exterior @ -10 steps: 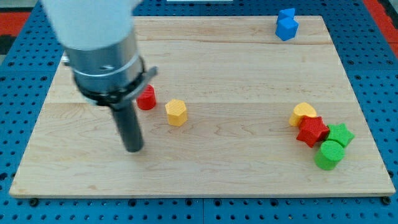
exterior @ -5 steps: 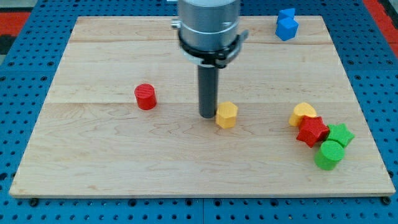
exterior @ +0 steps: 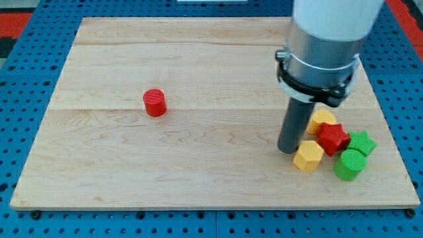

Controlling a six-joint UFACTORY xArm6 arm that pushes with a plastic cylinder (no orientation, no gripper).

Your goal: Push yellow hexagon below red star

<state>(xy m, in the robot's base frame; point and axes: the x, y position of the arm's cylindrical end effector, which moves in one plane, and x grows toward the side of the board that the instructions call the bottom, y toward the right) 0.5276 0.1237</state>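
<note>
**Rod tip touching yellow hexagon beside red star**

Seen from above and slightly in front: a pale wooden surface [exterior: 198, 66] lying on a blue pegboard [exterior: 20, 99]. No fingers on this arm, so no wide, narrow or holding state to tell; only a straight dark rod hanging from a large grey and white body at the view's upper right.

My tip [exterior: 288, 151] resting on the surface in the lower right part of the view, pressed against the yellow hexagon [exterior: 308, 156] from the hexagon's 10 o'clock side.

Yellow hexagon sitting at about 8 o'clock from the red star [exterior: 332, 138], lower and to the view's left of it, touching or all but touching it; contact too fine to tell.

Clustered around the star:
- a second yellow block [exterior: 322, 119], rounded on top, at the star's 11 o'clock, touching it and partly hidden behind the rod;
- a green star [exterior: 361, 142] at the red star's 3 o'clock, just beside it;
- a green cylinder [exterior: 350, 164] at the red star's 5 o'clock, just below the green star.

Red cylinder [exterior: 154, 103] standing alone, upright, well apart from the cluster, left of the view's centre at roughly 9 o'clock from the tip.
</note>
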